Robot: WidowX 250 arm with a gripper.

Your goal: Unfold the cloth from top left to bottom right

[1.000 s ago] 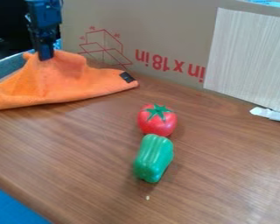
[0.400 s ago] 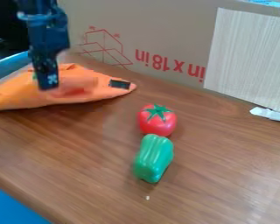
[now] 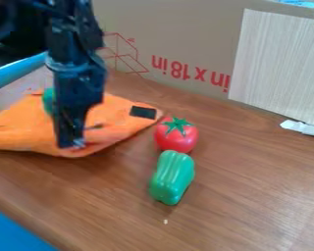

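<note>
Narrowed on the near edge of the orange cloth (image 3: pixel 22 132) at the left of the counter (image 3: pixel 251 196), the claw (image 3: pixel 71 144) has most of it behind, so the pull should run lower right.

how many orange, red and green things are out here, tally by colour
Orange: 1, the cloth
Red: 1, the tomato
Green: 2, the pepper and a partly hidden green thing
Total: 4
</note>
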